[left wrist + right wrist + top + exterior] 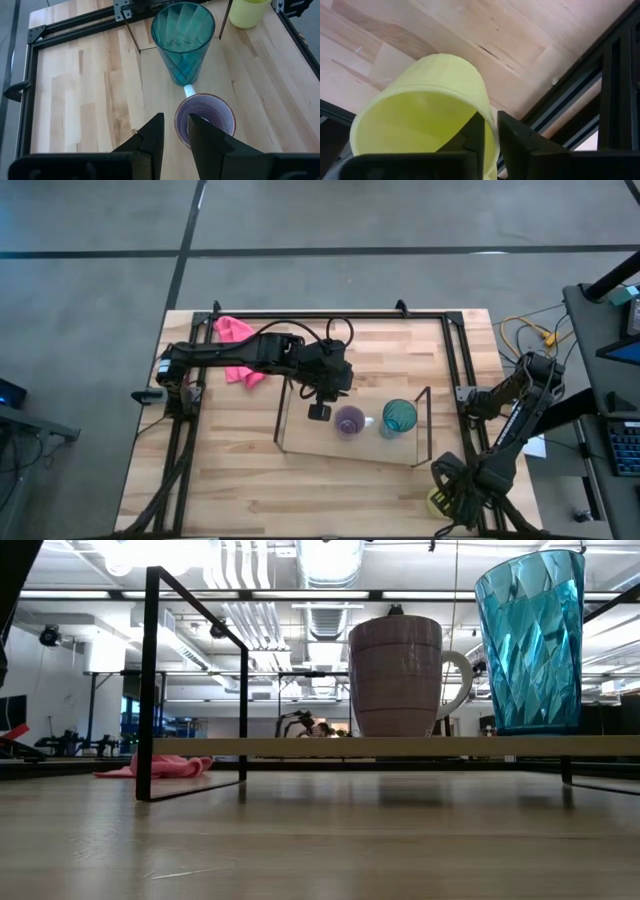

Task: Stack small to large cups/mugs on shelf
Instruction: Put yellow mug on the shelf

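Observation:
A small purple mug [349, 421] and a tall teal tumbler [398, 417] stand side by side on their bases on the shelf [400, 747], a light-wood panel between black wire end frames. My left gripper [175, 122] hovers open above the shelf, just to the left of the purple mug [205, 120], touching nothing. The yellow mug [437, 502] is at the table's near right corner, where my right gripper [491, 120] points down, shut on its rim. My right gripper holds the yellow mug by its rim wall [489, 131], one finger [472, 132] inside the mug and one [517, 135] outside. The fingers come from above, pointing down. Whether the mug's base is on the table, I cannot tell.
A pink cloth [237, 340] lies at the table's far left, under the left arm. The black table frame [580, 90] runs close beside the yellow mug. The shelf's panel is bare to the left of the purple mug [395, 677].

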Robot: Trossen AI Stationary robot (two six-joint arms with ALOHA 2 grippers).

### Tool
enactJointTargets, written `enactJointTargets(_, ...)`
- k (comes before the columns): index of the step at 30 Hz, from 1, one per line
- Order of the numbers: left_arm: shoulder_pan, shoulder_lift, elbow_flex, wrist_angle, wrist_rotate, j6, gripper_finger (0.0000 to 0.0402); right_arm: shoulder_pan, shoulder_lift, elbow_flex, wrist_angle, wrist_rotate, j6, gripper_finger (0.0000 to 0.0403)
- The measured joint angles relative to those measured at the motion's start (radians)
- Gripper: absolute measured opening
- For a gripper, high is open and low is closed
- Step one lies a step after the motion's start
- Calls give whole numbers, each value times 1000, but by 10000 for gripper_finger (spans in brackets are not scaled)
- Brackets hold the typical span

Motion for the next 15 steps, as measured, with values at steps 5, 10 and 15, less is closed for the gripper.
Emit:
enactJointTargets(5, 0, 0, 0, 0, 0, 0, 73, 0, -2, 8, 2, 1, 0, 12)
enactJointTargets(10, 0, 0, 0, 0, 0, 0, 73, -5, -4, 46, -1, 0, -1, 10)
enactJointTargets(15, 0, -8, 2, -12, 0, 1, 73, -28, -15, 117, -5, 4, -24, 10)
